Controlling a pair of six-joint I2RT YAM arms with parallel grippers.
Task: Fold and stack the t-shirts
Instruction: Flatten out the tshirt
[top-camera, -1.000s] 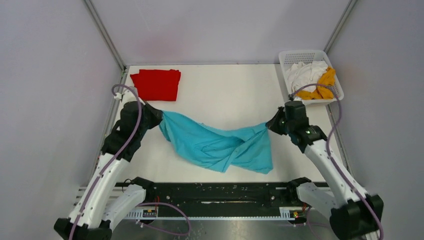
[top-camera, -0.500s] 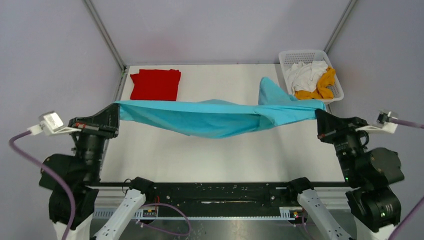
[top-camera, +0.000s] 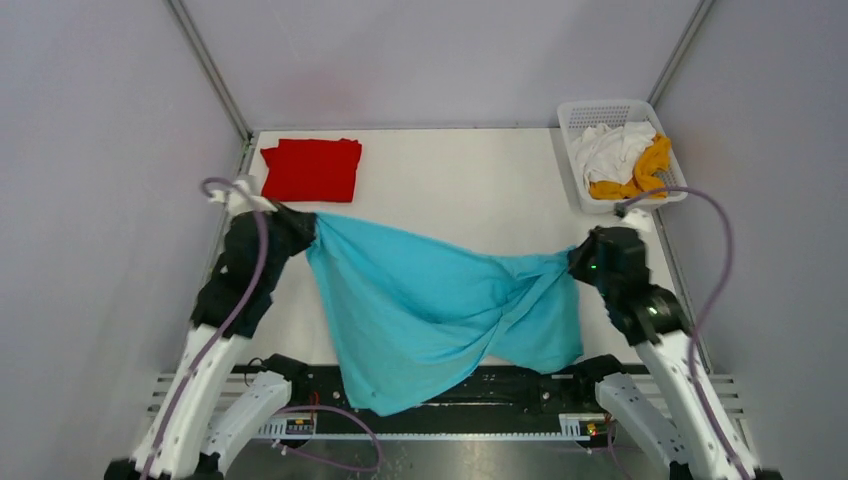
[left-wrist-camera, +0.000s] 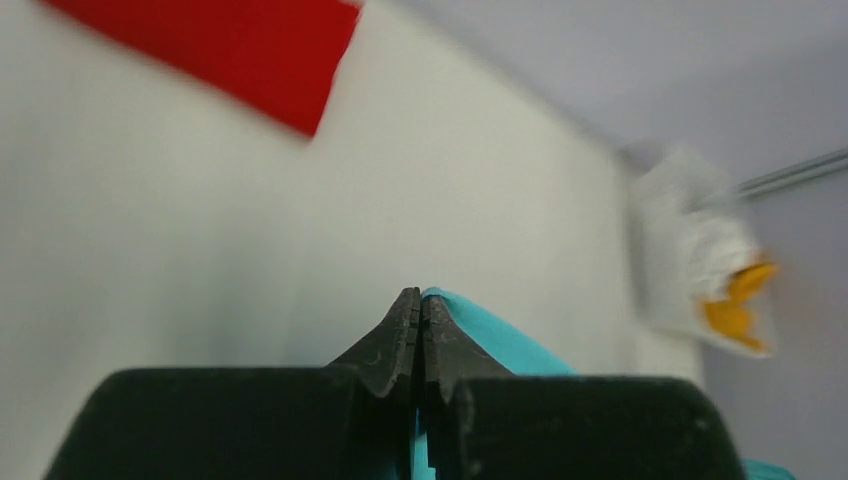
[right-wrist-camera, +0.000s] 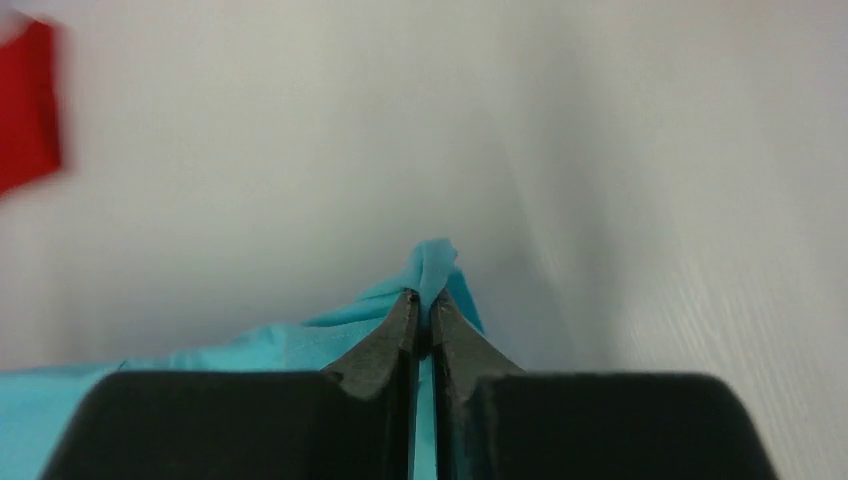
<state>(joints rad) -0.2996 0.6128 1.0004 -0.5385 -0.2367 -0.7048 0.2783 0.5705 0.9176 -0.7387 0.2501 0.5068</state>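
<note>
Left gripper (top-camera: 305, 228) and right gripper (top-camera: 575, 262), each clamped tight on an edge of the turquoise t-shirt (top-camera: 430, 300), hold it sagging between them over the table (top-camera: 460, 180), its lower cloth spilling past the near edge onto the black rail (top-camera: 520, 385), where it could snag or land twisted and spoil the fold.

A plain turquoise-blue t-shirt (top-camera: 430, 300), a bright red t-shirt (top-camera: 312, 170), a white t-shirt (top-camera: 605, 148) and a mustard-yellow t-shirt (top-camera: 650, 165) are seen; the latticed basket (top-camera: 575, 115) and tabletop (top-camera: 460, 180) are white.
</note>
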